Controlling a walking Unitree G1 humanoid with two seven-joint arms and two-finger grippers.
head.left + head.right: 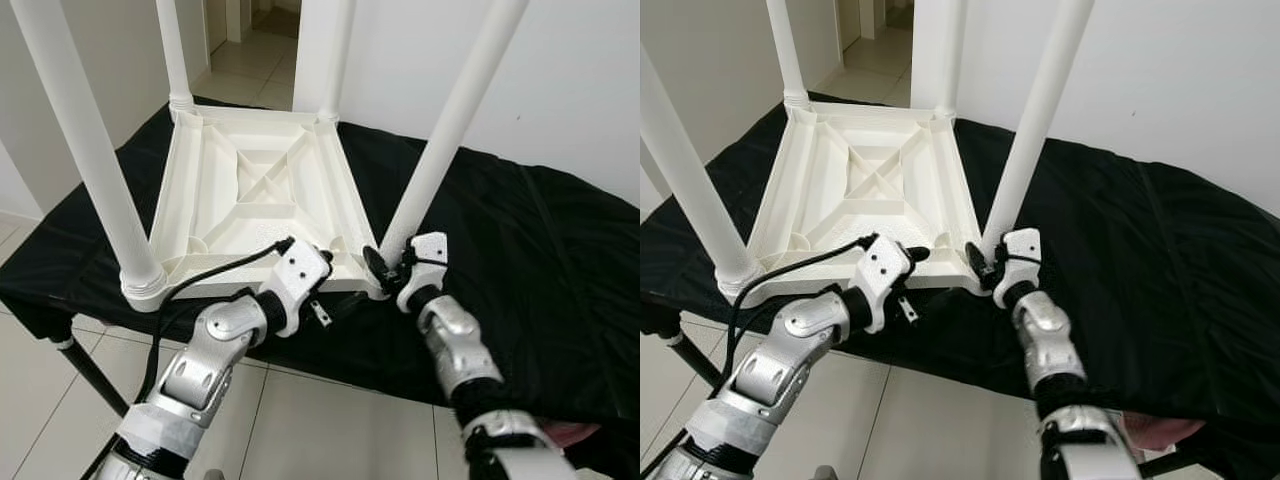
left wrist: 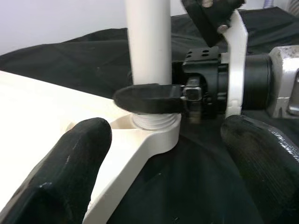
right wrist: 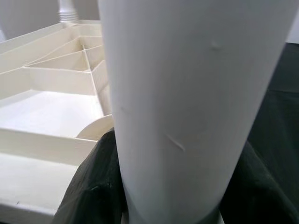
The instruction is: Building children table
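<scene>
Right gripper [image 1: 385, 268] clamped on the near-right leg [image 1: 440, 150] just above its threaded base, fingers wrapping the tube, likely to turn or seat it in the corner socket. Left gripper [image 2: 163, 158] fingers spread apart, hovering at the tabletop's near edge beside that socket, holding nothing, probably bracing. Tabletop [image 1: 250, 190] lies underside up on the black cloth [image 1: 540, 260] near the bench's front edge; four legs stand upright at its corners.

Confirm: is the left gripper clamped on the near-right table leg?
No, the left gripper is open beside the corner; the right gripper grips that leg.
</scene>
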